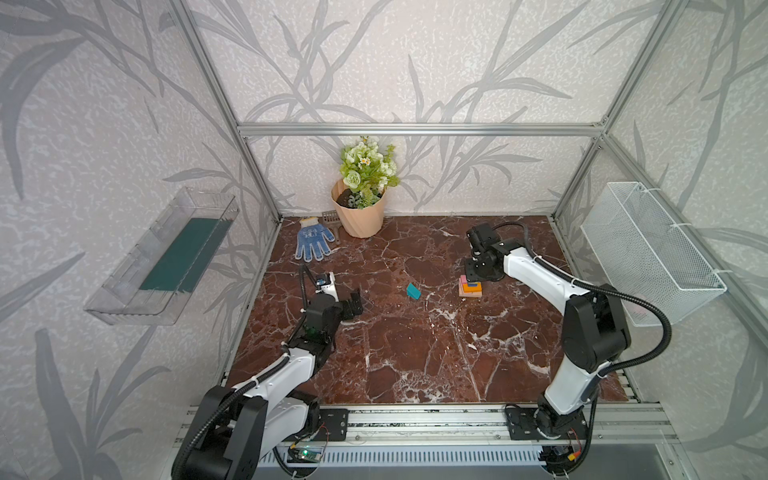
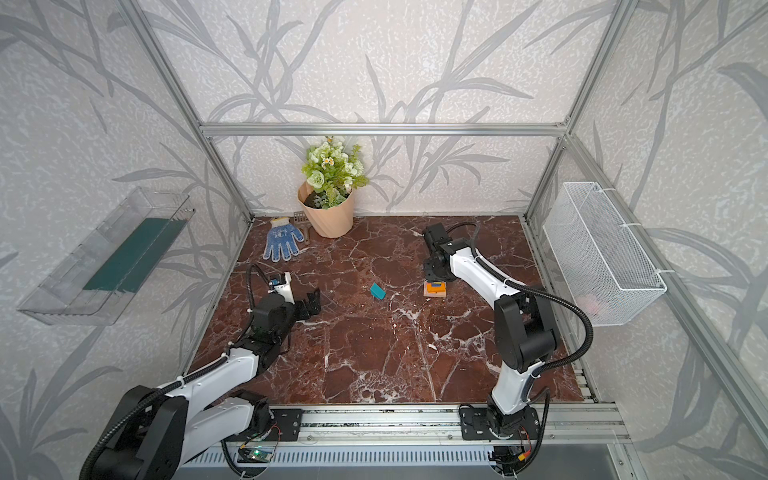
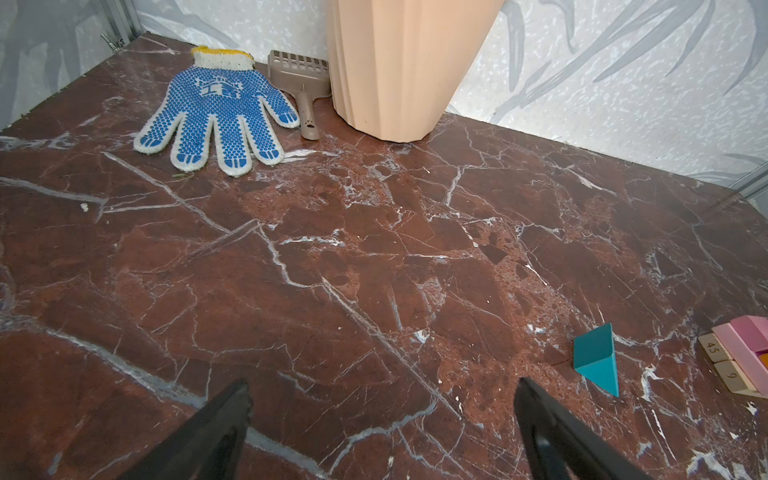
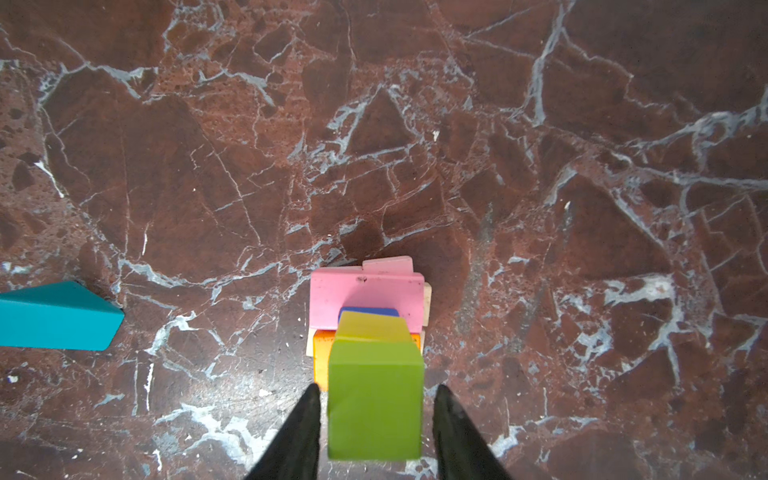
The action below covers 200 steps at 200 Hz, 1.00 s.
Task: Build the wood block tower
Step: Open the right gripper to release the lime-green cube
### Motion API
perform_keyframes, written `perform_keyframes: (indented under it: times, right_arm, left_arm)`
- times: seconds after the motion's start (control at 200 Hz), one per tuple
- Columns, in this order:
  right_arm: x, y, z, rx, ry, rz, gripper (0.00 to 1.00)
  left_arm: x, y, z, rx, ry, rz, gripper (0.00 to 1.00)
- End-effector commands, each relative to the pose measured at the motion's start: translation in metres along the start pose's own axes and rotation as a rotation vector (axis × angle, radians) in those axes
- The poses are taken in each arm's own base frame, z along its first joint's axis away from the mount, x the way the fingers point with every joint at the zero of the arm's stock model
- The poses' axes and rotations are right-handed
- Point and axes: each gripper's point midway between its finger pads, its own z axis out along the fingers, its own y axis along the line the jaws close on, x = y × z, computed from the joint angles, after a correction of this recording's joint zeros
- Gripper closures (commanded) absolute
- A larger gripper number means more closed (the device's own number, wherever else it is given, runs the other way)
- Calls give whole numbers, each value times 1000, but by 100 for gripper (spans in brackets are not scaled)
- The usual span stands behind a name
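Note:
The tower (image 1: 470,287) (image 2: 434,289) stands right of the table's middle: plain numbered wood and pink bars at the base, orange, blue and yellow above. My right gripper (image 1: 478,272) (image 4: 376,388) hangs over it, pointing down. A lime cube (image 4: 376,399) sits between its fingers with a thin gap on each side. I cannot tell whether the cube rests on the stack. A teal wedge block (image 1: 413,291) (image 3: 596,359) (image 4: 58,316) lies alone on the marble to the tower's left. My left gripper (image 1: 355,301) (image 3: 382,386) is open and empty, left of the wedge.
A peach flower pot (image 1: 359,212) stands at the back wall, with a blue dotted glove (image 1: 312,243) and a small scoop (image 3: 301,83) beside it. A white wire basket (image 1: 648,253) hangs on the right wall, a clear tray (image 1: 166,257) on the left wall.

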Motion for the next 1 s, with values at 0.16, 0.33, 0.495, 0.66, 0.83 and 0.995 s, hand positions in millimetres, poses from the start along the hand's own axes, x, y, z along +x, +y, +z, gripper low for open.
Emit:
perform_keyframes:
  times: [0.16,0.33,0.495,0.66,0.83,0.995]
  right_arm:
    - [2,-2,0,8,22,22,57]
    - [4,0,3,0,35,25,57]
    - [4,1,5,-2,40,30,57]
    - [3,2,5,-2,40,34,59]
    - [3,4,8,-6,47,32,66]
    - [3,3,7,-5,48,33,66]
  left_arm:
    - [-12,-5,2,10,-21,8,1]
    - [-12,-5,2,11,-21,8,1]
    - [-12,-5,2,11,-20,8,0]
    - [-12,-5,3,10,-20,8,1]
    - [-12,-5,3,10,-20,8,0]
    - [-12,-5,3,10,-20,8,1]
